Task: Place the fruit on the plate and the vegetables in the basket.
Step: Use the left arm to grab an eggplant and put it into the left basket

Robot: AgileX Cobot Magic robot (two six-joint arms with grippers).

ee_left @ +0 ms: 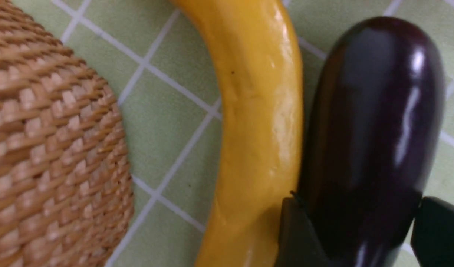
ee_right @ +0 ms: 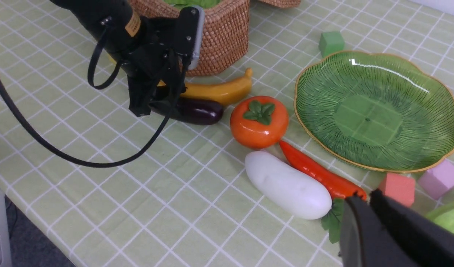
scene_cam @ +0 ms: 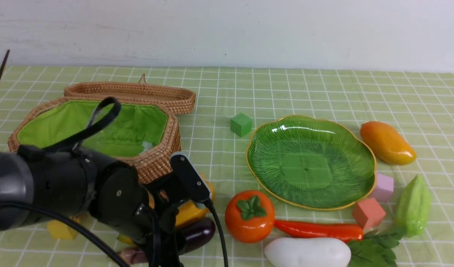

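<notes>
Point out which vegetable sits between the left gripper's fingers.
The dark purple eggplant, beside the banana; the left gripper straddles it. The pepper, radish and gourd lie farther right.

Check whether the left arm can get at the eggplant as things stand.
Probably yes: the left gripper stands open, a finger either side of the eggplant. The banana lies close alongside, yet one finger sits between them.

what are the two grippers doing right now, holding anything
left gripper: open, jaws on either side of the eggplant, not clamped on it.
right gripper: closed, holding nothing.
</notes>
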